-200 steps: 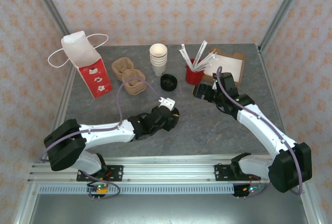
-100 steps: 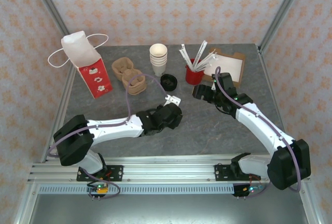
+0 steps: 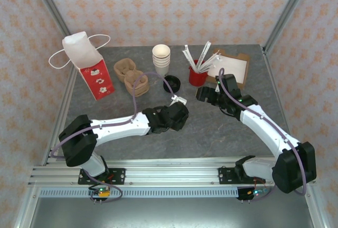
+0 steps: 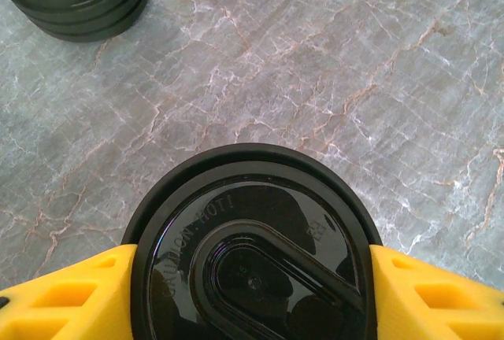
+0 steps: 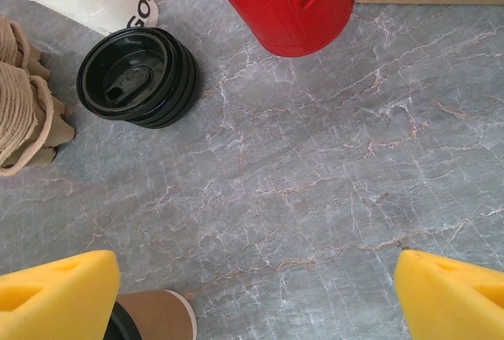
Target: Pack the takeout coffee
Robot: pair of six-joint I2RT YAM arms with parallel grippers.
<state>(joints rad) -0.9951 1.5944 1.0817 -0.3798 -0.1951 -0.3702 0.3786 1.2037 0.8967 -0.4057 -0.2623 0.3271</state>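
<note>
Top view: left gripper (image 3: 176, 116) sits mid-table. The right gripper (image 3: 203, 94) is near it, fingers spread with nothing between them. The bag (image 3: 92, 75) stands well away from both sets of fingers, far to the left gripper's left. Count: one bag, two carriers (image 3: 132, 77), one cup stack (image 3: 161, 59), one lid stack (image 3: 171, 84), one red pot (image 3: 198, 75), one box (image 3: 232, 68).

Left wrist: the coffee (image 4: 252, 253) is between the fingers (image 4: 71, 293), with a pad against the lid rim on each side, so it's clamped. One coffee only. The lid stack is ahead of the fingers, off to one side.

Right wrist: fingers (image 5: 55, 293) are wide apart with bare table (image 5: 315, 198) between them. The coffee is just beside the finger nearer the left arm.

Step in hand looks like letting the coffee go here, mid-table. I'd keep the squeeze light – it's a paper cup and the lid can pop – and hold it upright. If it goes to the bag later, lift clear of the carriers, then lower it straight through the bag mouth. The bag leans, so the right gripper may need to steady it.
</note>
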